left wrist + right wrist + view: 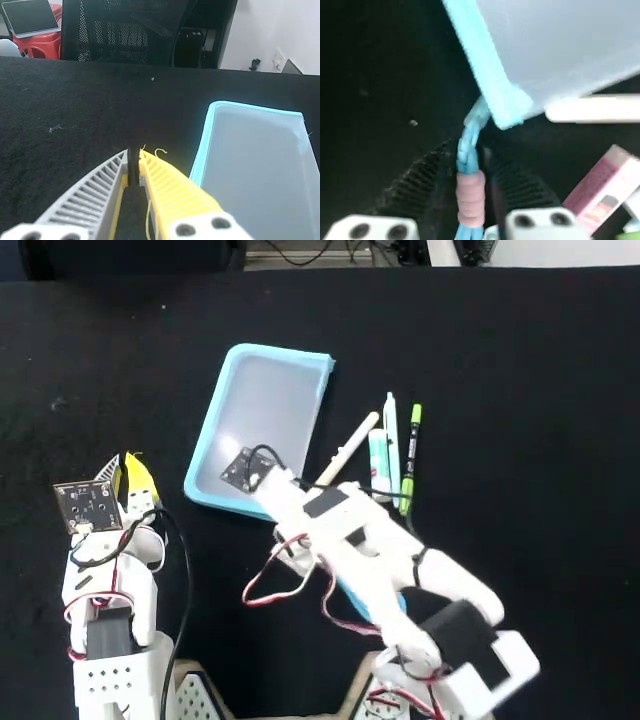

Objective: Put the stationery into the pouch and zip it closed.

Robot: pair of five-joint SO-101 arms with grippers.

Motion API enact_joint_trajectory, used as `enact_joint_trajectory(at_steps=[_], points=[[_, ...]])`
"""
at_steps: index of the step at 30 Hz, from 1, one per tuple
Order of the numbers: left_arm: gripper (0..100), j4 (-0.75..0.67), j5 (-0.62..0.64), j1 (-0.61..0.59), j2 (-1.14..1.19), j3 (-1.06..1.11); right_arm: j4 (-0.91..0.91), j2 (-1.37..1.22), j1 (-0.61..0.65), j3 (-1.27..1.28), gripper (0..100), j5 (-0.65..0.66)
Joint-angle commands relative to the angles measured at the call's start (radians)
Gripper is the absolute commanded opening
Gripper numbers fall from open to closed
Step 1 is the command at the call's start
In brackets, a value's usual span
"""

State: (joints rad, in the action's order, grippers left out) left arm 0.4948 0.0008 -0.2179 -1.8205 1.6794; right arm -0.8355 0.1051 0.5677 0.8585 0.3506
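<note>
My right fingers (520, 187) were slightly open around the zip cord (469, 150) at a corner of the pouch (265, 425). Pens (410, 455) lay beside it on the bench (520, 360). My left fingers (162, 177) were together, empty.

The pouch (262, 405) is see-through grey with light blue trim, lying flat and at an angle on the black surface (520, 360). A blue cord (468, 145) with a pink bead (470, 197) comes off its corner. Just beside the pouch lie a cream stick (347, 448), a white pen (391, 430) and a green marker (411, 455).
</note>
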Motion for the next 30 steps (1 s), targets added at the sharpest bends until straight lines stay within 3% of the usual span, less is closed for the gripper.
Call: enact_joint_trajectory(at_steps=[1,4,7,20,30], points=[[5,-0.003,-0.002,-0.015,-0.002,-0.002,-0.048,-0.054,-0.044,-0.085,14.7,-0.002],[5,-0.003,-0.002,-0.015,-0.002,-0.002,-0.055,-0.093,-0.040,-0.119,11.6,0.003],[5,-0.003,-0.002,-0.015,-0.002,-0.002,-0.049,-0.096,-0.040,-0.127,0.6,0.008],[5,-0.003,-0.002,-0.007,-0.002,-0.002,-0.115,0.412,-0.044,-0.119,1.0,0.011],[5,-0.083,0.005,-0.010,0.002,0.021,-0.114,0.661,-0.046,-0.113,1.0,0.193]])
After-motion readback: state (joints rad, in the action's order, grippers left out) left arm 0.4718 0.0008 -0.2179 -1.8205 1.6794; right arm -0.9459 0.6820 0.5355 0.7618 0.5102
